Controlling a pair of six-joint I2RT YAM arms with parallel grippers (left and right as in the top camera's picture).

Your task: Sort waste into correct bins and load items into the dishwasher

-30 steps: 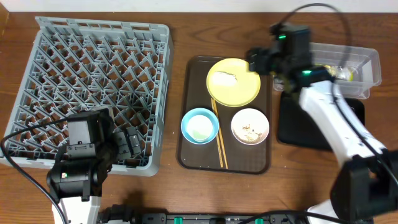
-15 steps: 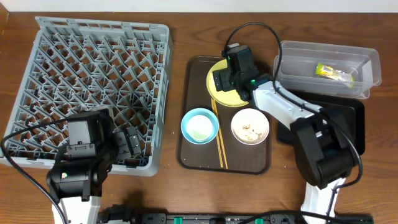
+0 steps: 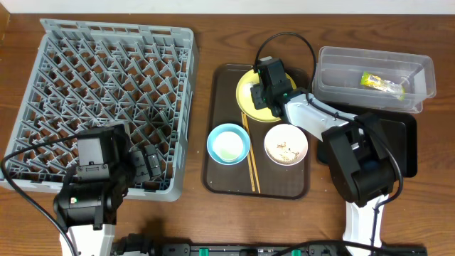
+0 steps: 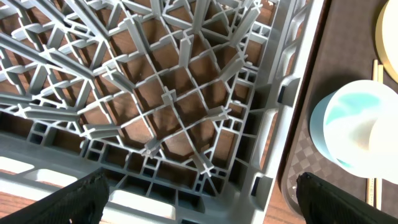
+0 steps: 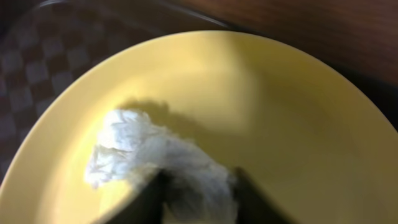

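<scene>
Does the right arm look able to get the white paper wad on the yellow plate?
Probably yes: the right hand is over the yellow plate, fingers either side of the paper wad.

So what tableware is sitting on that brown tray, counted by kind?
yellow plate: 1
bowls: 2, a light blue bowl and a white bowl
pair of chopsticks: 1
Total: 4 on the brown tray
</scene>
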